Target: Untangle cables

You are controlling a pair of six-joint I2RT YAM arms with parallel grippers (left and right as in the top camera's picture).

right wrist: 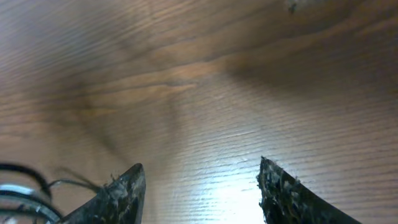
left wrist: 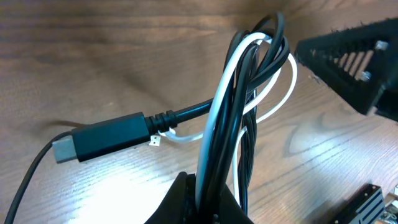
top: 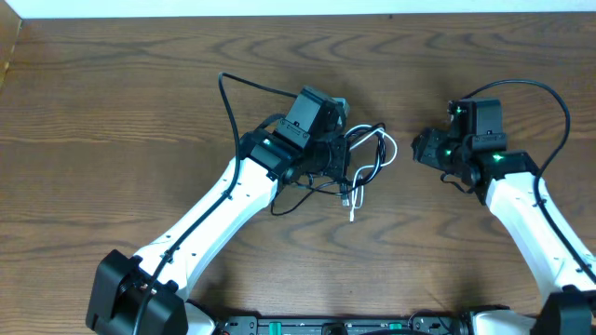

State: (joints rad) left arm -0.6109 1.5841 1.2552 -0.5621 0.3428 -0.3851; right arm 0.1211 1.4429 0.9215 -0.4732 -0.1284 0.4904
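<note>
**A:** Step in hand, as I judge it: draw one cord out of the knot. The left gripper (top: 337,156) is clamped on the cables (top: 372,154), black and white strands rising together from between its fingers. The right gripper (top: 426,149) stands agape over bare wood, beyond the loops.

**B:** Best approach?

**A:** Pinch only the white cable (left wrist: 219,118), high above the left fingers where it bows clear of the black cable (left wrist: 252,149). Pull slowly.

**B:** Surroundings, obstacles?

**A:** The table (top: 140,102) carries nothing else. The thick arm wire (top: 226,98) arcs behind the left gripper; don't mistake it for a cord. The black plug (left wrist: 106,140) lies beside the left fingers, with the tiny white plug (left wrist: 154,141) against it. Either may snag.
</note>
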